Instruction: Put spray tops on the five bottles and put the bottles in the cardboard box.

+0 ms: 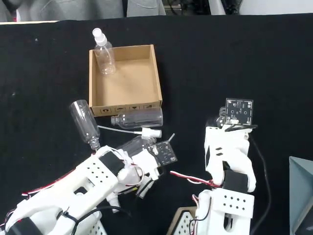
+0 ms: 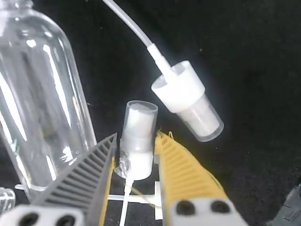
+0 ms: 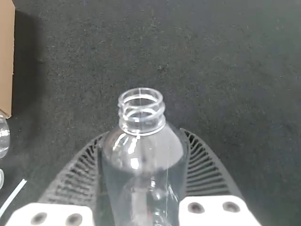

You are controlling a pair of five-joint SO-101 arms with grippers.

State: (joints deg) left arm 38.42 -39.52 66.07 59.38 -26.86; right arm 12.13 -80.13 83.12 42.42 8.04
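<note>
Close ahead of the left tool (image 2: 136,141), a loose spray top (image 2: 187,100) with its tube, and a lying bottle (image 2: 42,94) beside it, crowded the tabletop (image 2: 244,56). Another bottle (image 1: 137,118) lay beyond them against the cardboard box (image 1: 124,108). Ahead of the right tool (image 3: 143,136) the tabletop lay bare, with the box off to one side.

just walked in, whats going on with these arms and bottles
Two robot arms are fitting spray tops to bottles. The left gripper is shut on a spray top; a second spray top and an uncapped bottle lie close by. The right gripper holds an open bottle. A capped bottle lies at the cardboard box's far corner. Two loose bottles lie near its front: one along the wall, one off the corner.
</note>
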